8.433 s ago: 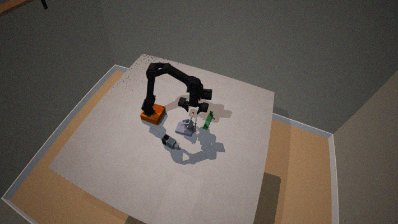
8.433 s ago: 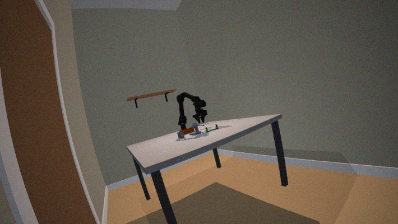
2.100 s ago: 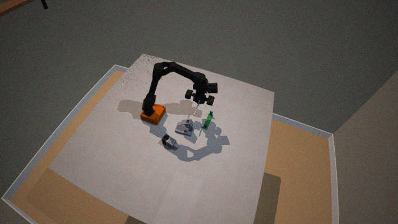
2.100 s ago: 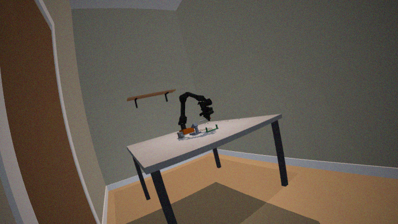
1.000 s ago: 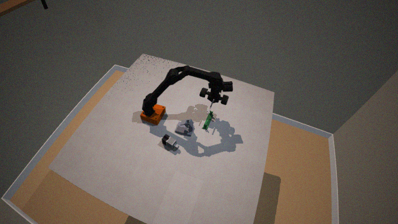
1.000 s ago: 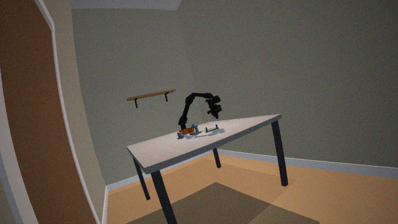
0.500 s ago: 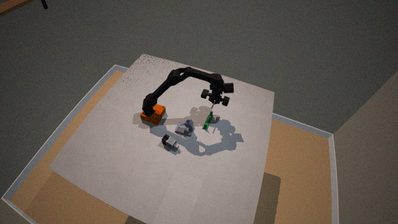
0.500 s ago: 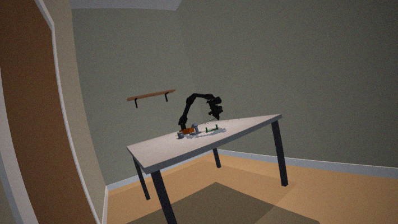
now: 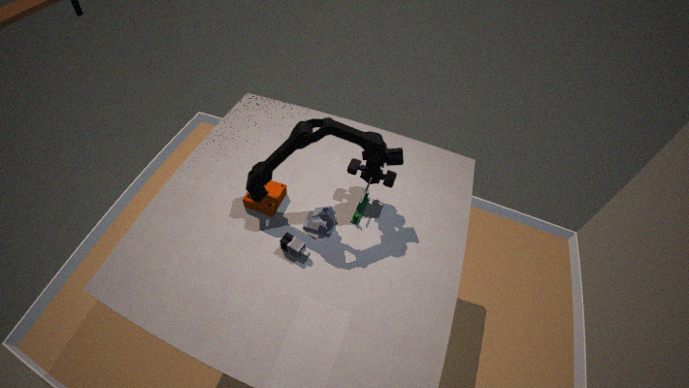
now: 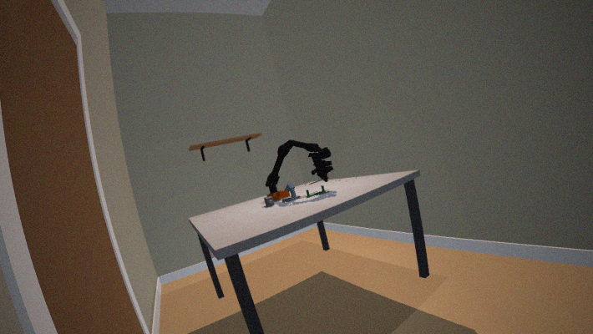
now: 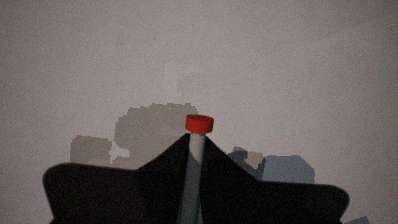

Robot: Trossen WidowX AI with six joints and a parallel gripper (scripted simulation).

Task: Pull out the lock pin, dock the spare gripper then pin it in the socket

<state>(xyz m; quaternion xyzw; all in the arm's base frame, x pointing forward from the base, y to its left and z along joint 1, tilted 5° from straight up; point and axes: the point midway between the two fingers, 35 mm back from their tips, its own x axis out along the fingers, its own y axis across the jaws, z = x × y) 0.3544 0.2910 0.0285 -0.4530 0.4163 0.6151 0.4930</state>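
Note:
My gripper (image 9: 372,178) (image 10: 326,179) (image 11: 194,140) is shut on the lock pin (image 9: 368,186) (image 11: 196,152), a pale rod with a red head. The pin is out of the mount and held above the table, over the green stand in the wrist view; its far end is hidden there. The grey mount (image 9: 318,225) (image 10: 291,192) stands on the table between the arm's base and the green stand. Its socket is too small to make out. The spare gripper (image 9: 295,247) (image 10: 268,202), a small grey and dark block, lies apart from the mount.
A green stand (image 9: 358,215) (image 10: 316,194) with two uprights is below my gripper. An orange block (image 9: 265,200) (image 10: 279,195) is at the arm's base. The white table (image 9: 233,291) (image 10: 234,227) has its edges well out from these things. A wall shelf (image 10: 225,141) hangs behind.

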